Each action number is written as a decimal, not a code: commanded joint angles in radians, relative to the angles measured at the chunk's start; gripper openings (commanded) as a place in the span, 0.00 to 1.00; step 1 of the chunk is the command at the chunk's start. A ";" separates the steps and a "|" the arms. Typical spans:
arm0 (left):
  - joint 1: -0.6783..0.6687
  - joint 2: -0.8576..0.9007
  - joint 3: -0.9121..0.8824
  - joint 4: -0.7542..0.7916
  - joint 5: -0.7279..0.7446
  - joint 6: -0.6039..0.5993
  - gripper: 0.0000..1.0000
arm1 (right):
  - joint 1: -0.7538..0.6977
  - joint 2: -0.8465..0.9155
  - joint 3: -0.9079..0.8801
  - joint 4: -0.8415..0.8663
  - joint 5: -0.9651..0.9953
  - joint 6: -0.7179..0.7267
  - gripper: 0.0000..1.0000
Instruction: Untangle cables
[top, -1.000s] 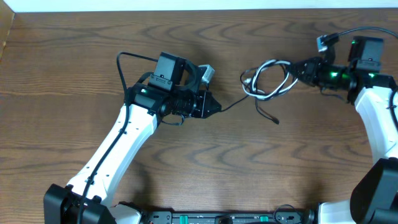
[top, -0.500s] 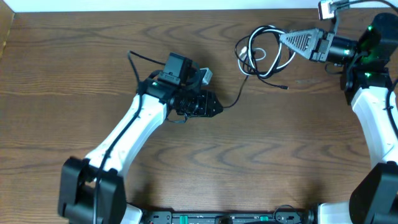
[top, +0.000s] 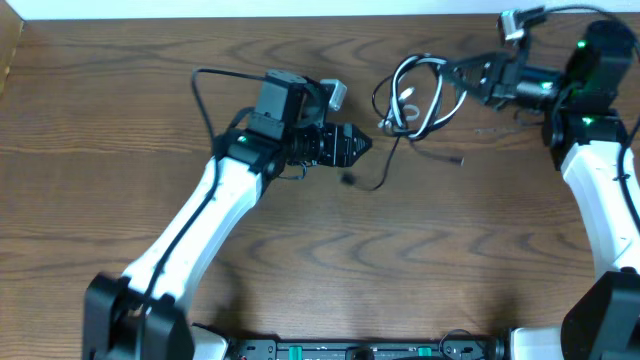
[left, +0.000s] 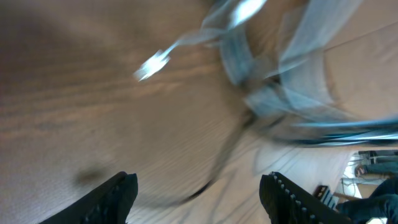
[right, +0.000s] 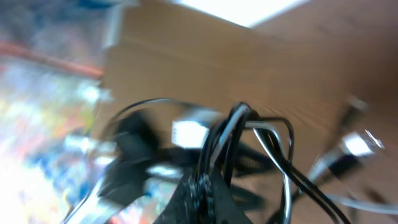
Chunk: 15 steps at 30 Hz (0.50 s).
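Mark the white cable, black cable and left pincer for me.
white cable (top: 398, 92): overhead view, left side of its loop.
black cable (top: 384, 168): overhead view, loose tail hanging below the coil.
left pincer (top: 364, 146): overhead view, midway between the fingertips.

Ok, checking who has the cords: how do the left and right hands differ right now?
The left hand is open; the right hand is shut. The left hand holds nothing; the right hand grips the tangled cables. Both point toward that tangle.

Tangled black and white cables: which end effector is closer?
Right. The right end effector grips the tangled black and white cables; the left end effector is open, short of them, opposite.
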 joint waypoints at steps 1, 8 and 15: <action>-0.021 -0.037 0.028 -0.006 -0.005 0.002 0.68 | 0.043 -0.016 0.003 -0.216 0.354 -0.269 0.01; -0.104 -0.013 0.026 -0.009 -0.069 0.011 0.74 | 0.111 -0.022 0.025 -0.372 0.521 -0.295 0.01; -0.184 0.011 0.025 0.000 -0.203 0.015 0.88 | 0.116 -0.022 0.139 -0.639 0.610 -0.382 0.01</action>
